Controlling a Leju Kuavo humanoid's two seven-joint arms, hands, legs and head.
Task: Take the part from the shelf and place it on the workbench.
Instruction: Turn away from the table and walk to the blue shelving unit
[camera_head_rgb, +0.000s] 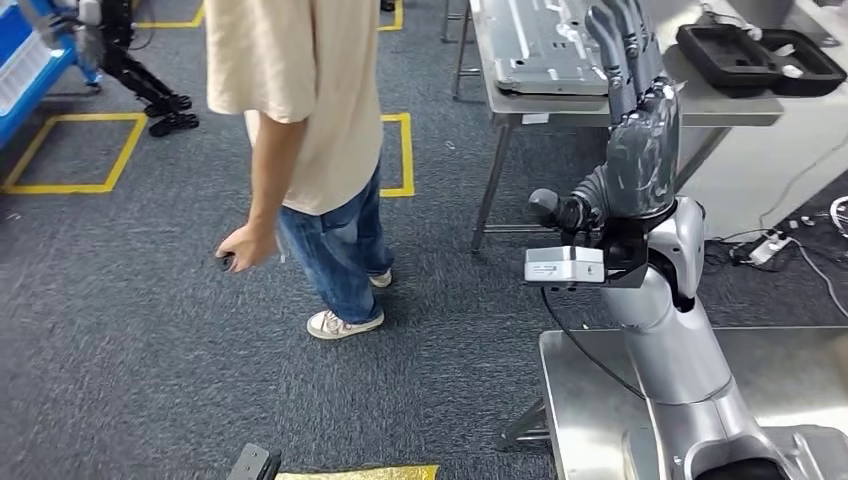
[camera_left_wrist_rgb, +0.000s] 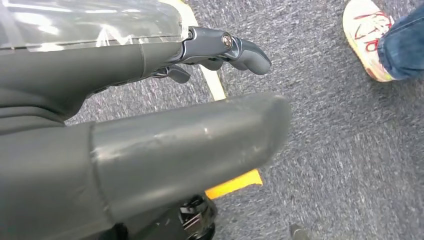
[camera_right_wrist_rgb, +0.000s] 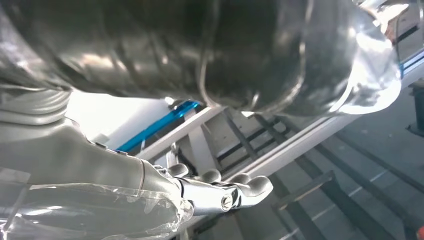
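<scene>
Right hand raised, fingers straight and apart, empty.

We see our right hand (camera_head_rgb: 628, 60) upright before the grey worktop (camera_head_rgb: 735, 108), where one long metal part (camera_head_rgb: 540, 45) lies along its near edge and one black case (camera_head_rgb: 760, 58) sits toward its far right end. Our left hand (camera_left_wrist_rgb: 150, 150) hangs over dark carpet (camera_head_rgb: 120, 330) with yellow tape; its fingers are extended and hold nothing. One person (camera_head_rgb: 300, 130) stands nearby.

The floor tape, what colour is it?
Yellow floor tape, clearest in the head view.
</scene>
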